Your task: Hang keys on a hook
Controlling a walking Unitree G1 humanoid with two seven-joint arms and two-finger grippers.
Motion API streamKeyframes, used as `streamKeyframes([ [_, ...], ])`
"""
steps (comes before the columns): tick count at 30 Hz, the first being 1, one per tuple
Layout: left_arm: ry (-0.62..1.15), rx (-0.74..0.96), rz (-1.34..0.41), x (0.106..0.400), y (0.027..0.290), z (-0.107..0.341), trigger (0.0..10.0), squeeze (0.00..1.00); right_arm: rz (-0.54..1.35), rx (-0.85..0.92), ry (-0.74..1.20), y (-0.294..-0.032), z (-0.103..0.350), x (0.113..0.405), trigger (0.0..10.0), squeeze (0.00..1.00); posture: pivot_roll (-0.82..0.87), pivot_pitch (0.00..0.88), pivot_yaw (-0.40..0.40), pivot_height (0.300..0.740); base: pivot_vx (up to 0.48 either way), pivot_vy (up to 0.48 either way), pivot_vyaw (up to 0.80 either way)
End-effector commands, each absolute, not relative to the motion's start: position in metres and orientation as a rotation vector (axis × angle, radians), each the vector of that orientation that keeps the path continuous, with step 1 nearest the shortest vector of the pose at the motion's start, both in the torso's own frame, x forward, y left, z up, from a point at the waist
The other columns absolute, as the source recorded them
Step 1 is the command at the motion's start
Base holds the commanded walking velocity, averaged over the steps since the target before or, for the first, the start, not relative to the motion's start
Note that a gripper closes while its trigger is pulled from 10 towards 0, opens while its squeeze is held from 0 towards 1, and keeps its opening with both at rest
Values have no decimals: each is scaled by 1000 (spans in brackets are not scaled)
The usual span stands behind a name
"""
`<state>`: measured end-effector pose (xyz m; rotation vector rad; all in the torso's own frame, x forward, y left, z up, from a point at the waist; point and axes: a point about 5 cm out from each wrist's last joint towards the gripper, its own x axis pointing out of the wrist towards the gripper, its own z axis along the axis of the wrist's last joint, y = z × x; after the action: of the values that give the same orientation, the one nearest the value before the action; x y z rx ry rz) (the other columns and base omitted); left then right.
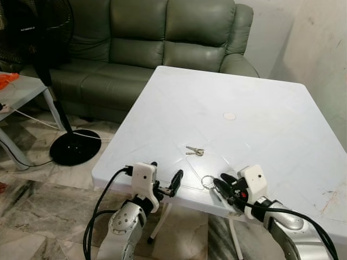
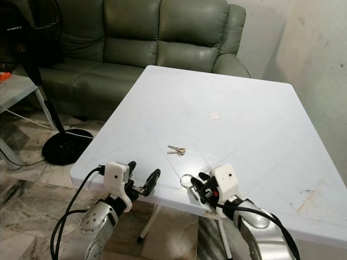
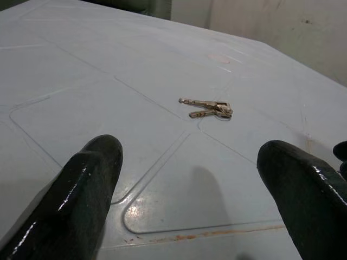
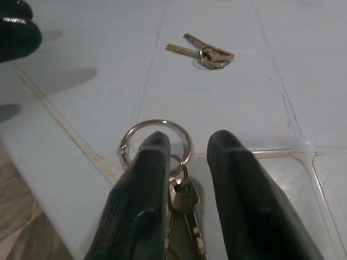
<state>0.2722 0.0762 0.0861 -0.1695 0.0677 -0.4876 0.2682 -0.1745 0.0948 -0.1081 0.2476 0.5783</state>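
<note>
Between the right gripper's two black fingers lies a bunch of keys: a big silver ring sticking out past the fingertips, a smaller ring linked to it, and a couple of silvery keys running back between the fingers. The fingers are only a narrow gap apart and not gripping the bunch, right over the near edge of the white table.

The head views show just the ring poking out in front of that gripper; you need the right wrist view to see the keys themselves tucked between the fingers. It also picks up a rusty-looking stain line along the table's edge groove.

A second, smaller set of keys lies flat on the table a bit further in, two keys fanned out from a little ring, not touching anything. The left wrist view looks straight at it.

The left gripper hovers just beside the table's near edge, fingers spread wide, holding nothing.

Beyond the table sits a green sofa, with a black standing fan on the marble floor off to the left, its cable trailing past a small side table.
</note>
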Motion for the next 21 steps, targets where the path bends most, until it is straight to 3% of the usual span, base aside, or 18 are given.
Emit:
streamKeyframes([
  [1,46,-185,-493,273,70,92,10000,0,594,-107,256,-174,94,267,10000,0,1,44,-59,740,0,0,0],
  [21,48,-190,-479,273,73,92,10000,0,660,-152,279,-172,91,261,10000,0,2,67,-62,740,0,0,0],
])
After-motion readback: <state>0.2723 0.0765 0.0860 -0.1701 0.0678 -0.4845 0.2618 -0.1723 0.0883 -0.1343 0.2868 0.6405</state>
